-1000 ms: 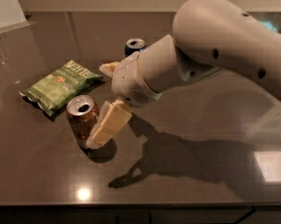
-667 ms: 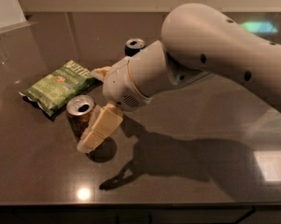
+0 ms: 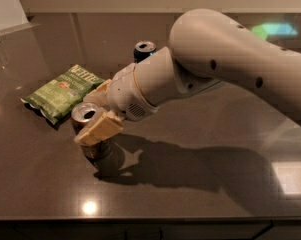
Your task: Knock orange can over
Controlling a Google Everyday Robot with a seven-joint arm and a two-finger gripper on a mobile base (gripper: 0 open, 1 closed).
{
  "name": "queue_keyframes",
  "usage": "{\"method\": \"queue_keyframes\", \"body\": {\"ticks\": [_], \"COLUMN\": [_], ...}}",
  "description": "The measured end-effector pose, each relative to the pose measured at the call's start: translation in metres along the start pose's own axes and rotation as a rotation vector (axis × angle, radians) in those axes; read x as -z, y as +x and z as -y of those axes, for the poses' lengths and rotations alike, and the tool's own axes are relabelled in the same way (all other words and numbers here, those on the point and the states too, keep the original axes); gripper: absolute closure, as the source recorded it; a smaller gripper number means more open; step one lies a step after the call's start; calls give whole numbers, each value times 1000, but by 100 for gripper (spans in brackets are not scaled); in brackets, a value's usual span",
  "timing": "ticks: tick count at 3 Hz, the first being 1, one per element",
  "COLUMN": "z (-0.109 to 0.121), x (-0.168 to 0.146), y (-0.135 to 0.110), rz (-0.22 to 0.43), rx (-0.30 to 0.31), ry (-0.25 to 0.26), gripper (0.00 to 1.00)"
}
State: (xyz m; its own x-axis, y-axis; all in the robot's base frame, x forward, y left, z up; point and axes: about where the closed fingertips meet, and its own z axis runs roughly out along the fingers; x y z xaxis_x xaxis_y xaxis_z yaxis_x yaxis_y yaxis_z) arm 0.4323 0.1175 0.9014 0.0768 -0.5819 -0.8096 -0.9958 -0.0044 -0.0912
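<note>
Since the frame a little under a second before, the arm [image 3: 225, 54] had swung further left across the tabletop [image 3: 45, 189], and the gripper [image 3: 99, 109] had travelled with it. The near jaw, which earlier hung just to the right of the orange can [image 3: 85, 114], now lay across the front of the can's upper body, hiding the part below the rim. The far jaw sat behind the can, close to the corner of the green chip bag [image 3: 60, 90]. The jaws were partly open and closing, with the can's silver top showing between them, and not clenched on anything. Whether the far jaw touched the can could not be told. The can itself had hardly shifted. It stood at the left-centre of the tabletop, just in front of and to the right of the chip bag. Its long axis was upright or very nearly so, with the base on the tabletop and the open top pointing up. The chip bag lay flat in the same spot as before. The dark blue can [image 3: 144, 49] stood upright well behind, partly hidden by the arm.
</note>
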Motion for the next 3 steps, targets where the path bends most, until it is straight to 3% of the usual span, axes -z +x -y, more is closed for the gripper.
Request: {"method": "queue_keyframes", "body": {"ticks": [1,2,3], "z": [5,15,29], "x": [19,52,90], "y": [-2,-1,17], "rz": [16,-39,-179], "rx": [-9,11,59], "ry": [4,15,15], "gripper": [63,86,100]}}
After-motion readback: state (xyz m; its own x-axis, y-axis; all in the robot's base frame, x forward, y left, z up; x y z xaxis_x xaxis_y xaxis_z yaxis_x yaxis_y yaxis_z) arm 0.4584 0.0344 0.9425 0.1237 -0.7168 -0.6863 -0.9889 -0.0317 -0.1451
